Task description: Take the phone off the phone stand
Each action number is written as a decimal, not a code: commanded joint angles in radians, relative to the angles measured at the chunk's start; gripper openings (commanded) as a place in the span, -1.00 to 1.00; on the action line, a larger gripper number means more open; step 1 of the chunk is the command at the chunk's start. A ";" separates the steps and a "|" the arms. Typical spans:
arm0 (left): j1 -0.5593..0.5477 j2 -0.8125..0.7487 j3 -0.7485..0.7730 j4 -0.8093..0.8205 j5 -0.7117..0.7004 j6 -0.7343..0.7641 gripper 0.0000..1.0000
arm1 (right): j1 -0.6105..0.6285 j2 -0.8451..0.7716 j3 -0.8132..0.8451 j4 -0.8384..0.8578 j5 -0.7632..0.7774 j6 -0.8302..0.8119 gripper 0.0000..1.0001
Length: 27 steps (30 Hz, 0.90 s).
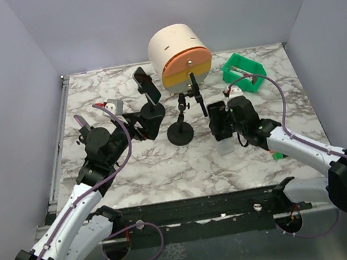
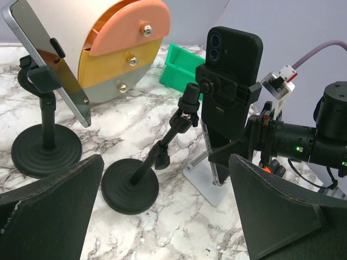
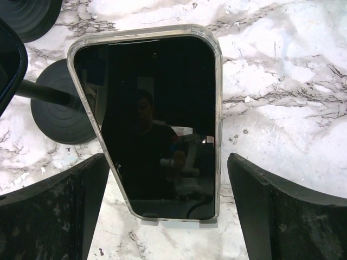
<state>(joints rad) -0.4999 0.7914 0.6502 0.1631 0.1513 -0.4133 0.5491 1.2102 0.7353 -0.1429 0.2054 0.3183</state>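
The right arm [image 1: 292, 145] brackets a clear-cased phone [image 3: 157, 119] with its jaws spread wide, one finger on each side and neither seen pressing the case, so nothing is gripped yet. The phone, judged to be the one to come off, stands nearly upright on a small white base [image 2: 205, 187] on the marbled surface [image 1: 166, 170], right of centre. Its dark screen faces the wrist camera, a pose that offers both long edges to a pinch. The left arm [image 1: 80, 201] holds its jaws fully open and empty, aimed across the surface at two black stands, likely placed to watch or to steady. The tilted stand [image 2: 130, 187] clamps a black phone [image 2: 234, 54] just beside the clear-cased one, with its stem and round foot close on that side. The upright stand [image 2: 46, 149] carries a third phone [image 2: 46, 65] further left. Bare marble lies on the clear-cased phone's other side and the space above looks free, so a lift up and away from the tilted stand seems the roomiest way out. A round drawer unit [image 1: 179, 55] and a green basket [image 1: 243, 72] sit well apart, near the far edge.
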 commanded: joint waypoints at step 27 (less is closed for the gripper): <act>-0.005 -0.012 0.009 0.006 0.002 0.013 0.98 | 0.023 -0.169 0.039 -0.100 0.086 -0.008 0.24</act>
<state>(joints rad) -0.4999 0.7910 0.6502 0.1627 0.1513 -0.4129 0.5636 1.0958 0.7353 -0.2131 0.2451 0.3061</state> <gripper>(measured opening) 0.989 0.750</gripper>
